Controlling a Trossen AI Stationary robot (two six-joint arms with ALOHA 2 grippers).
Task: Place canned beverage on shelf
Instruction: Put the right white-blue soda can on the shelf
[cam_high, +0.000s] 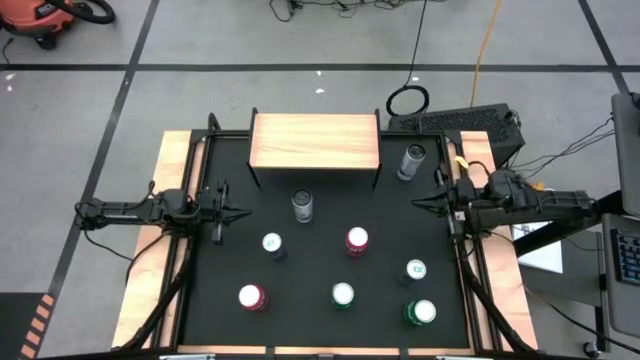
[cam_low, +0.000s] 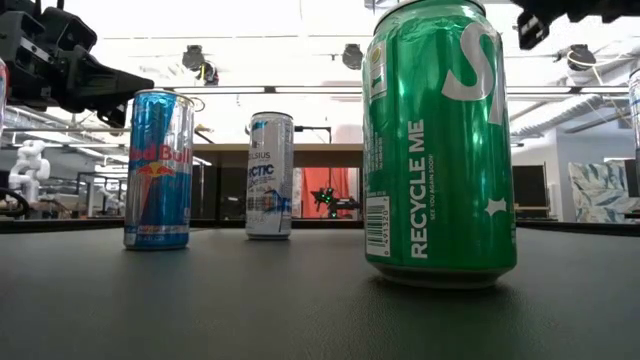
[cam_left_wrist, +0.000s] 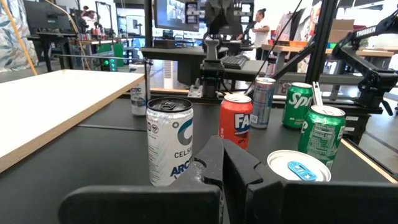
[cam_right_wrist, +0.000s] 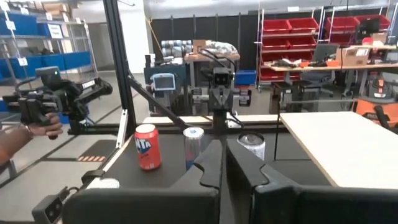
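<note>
- As I read the high view, the left gripper (cam_high: 243, 212) waits with fingers pressed together, empty, off the shelf's (cam_high: 315, 140) left front corner.
- Nearest can, the white Celsius can (cam_high: 302, 206), stands upright just before the shelf's front edge, towards my left arm.
- My right gripper (cam_high: 418, 203), likewise closed and empty, sits off the shelf's right front corner, farther away.

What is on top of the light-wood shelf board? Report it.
Nothing: the rectangular light-wood shelf board on thin black legs is bare in the high view. All cans stand on the black table. The space underneath the board is covered from above.
</note>
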